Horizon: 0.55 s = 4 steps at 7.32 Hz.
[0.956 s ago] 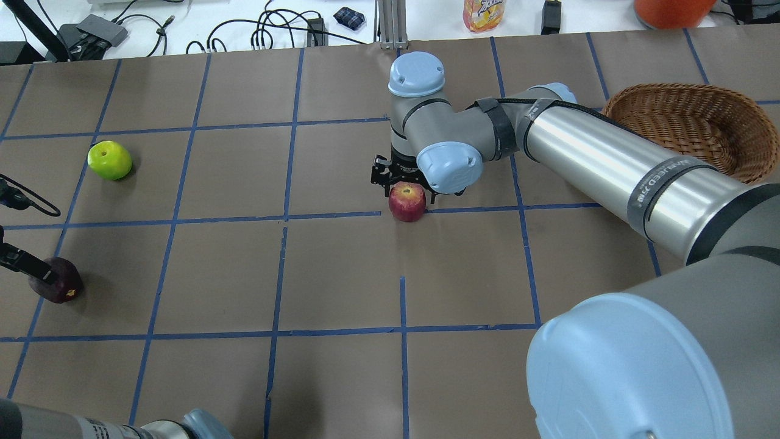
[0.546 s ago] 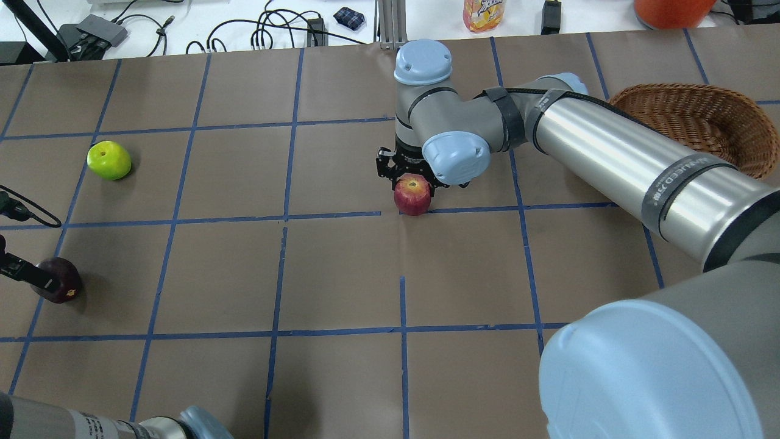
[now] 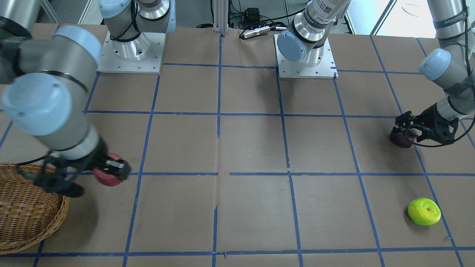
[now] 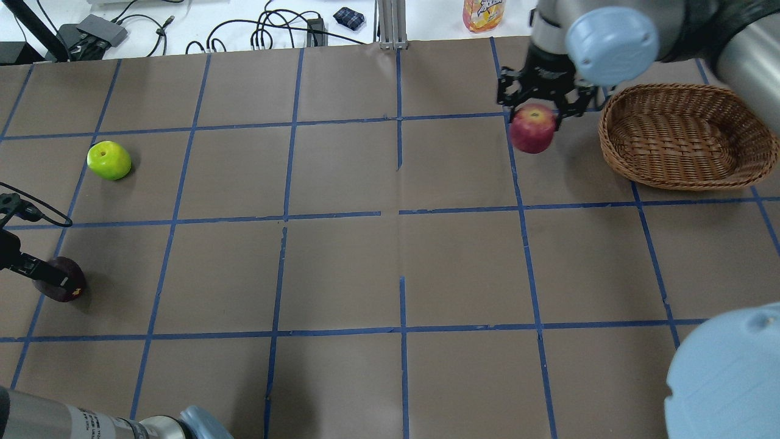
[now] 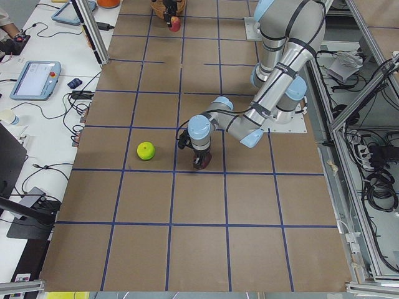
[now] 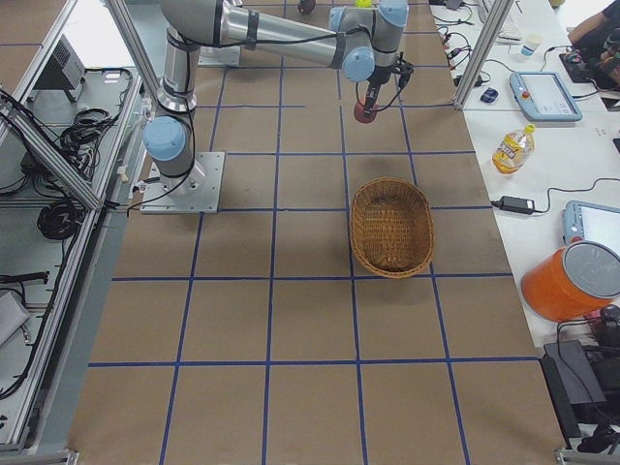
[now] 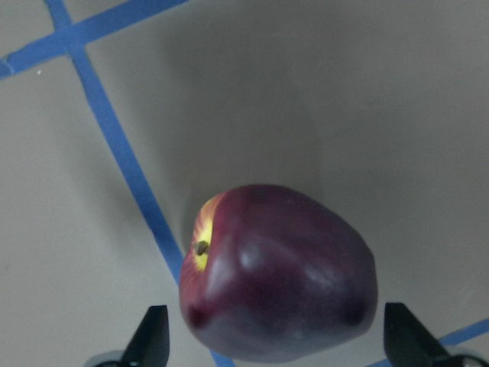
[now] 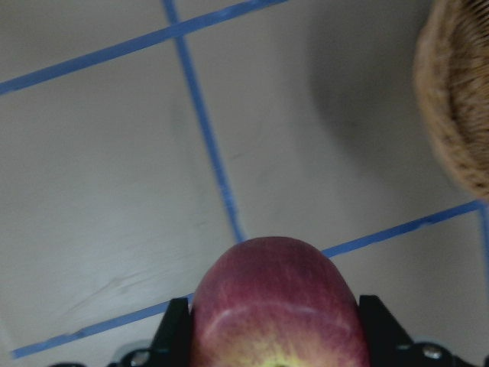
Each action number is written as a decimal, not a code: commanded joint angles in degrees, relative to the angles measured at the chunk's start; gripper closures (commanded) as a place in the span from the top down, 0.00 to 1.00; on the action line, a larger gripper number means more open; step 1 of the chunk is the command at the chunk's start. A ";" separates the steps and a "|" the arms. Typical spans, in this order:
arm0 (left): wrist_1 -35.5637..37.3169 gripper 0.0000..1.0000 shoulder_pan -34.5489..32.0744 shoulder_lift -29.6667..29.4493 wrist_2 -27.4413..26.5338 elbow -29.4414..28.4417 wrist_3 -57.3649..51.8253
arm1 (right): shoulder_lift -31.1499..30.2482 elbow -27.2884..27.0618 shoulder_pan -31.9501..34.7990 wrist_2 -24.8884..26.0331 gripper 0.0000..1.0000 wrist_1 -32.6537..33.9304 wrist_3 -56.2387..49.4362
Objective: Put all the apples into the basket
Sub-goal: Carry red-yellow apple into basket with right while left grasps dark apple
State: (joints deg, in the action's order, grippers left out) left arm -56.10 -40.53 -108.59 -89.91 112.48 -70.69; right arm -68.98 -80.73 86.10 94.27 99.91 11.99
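Note:
My right gripper [image 4: 536, 114] is shut on the red apple [image 4: 532, 131] and holds it in the air just left of the wicker basket [image 4: 604, 125]. The right wrist view shows the red apple [image 8: 275, 306] between the fingers and the basket's rim [image 8: 458, 92] at the upper right. My left gripper [image 7: 279, 344] is open and straddles the dark purple apple [image 7: 279, 271], which sits on the table at the near left [image 4: 61, 286]. The lime-green apple [image 4: 109, 160] lies alone at the left. The basket holds no apples.
A juice bottle [image 4: 484, 13], an orange container [image 4: 670, 12] and cables [image 4: 274, 30] lie beyond the table's far edge. The two arm bases [image 3: 130, 48] stand at the robot's side. Blue tape lines grid the brown table.
My right gripper has lifted the red apple off the table's middle and carried it right and farther away, up to the basket's left side. The left gripper and purple apple have barely moved.

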 commanded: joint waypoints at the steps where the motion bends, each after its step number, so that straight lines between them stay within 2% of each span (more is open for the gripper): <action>1: 2.29 0.91 0.01 -0.39 0.26 0.02 -1.37 | -0.37 2.60 -12.66 5.65 0.00 -1.30 -19.12; 2: 3.26 0.36 0.01 -0.22 -0.70 -0.59 -1.99 | 0.67 2.42 -15.75 5.66 0.00 -0.86 -23.46; 3: 2.40 0.00 -0.08 1.18 -0.88 -0.50 -1.38 | 3.03 2.33 -18.83 8.97 0.00 3.32 -27.24; 4: -0.74 0.00 -0.25 3.28 -2.02 -0.94 -1.20 | 5.75 2.24 -21.38 9.87 0.00 8.50 -32.24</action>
State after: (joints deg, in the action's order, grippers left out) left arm -54.38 -40.62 -107.37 -90.91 111.91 -72.11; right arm -66.21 -78.40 68.31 102.29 103.06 -14.26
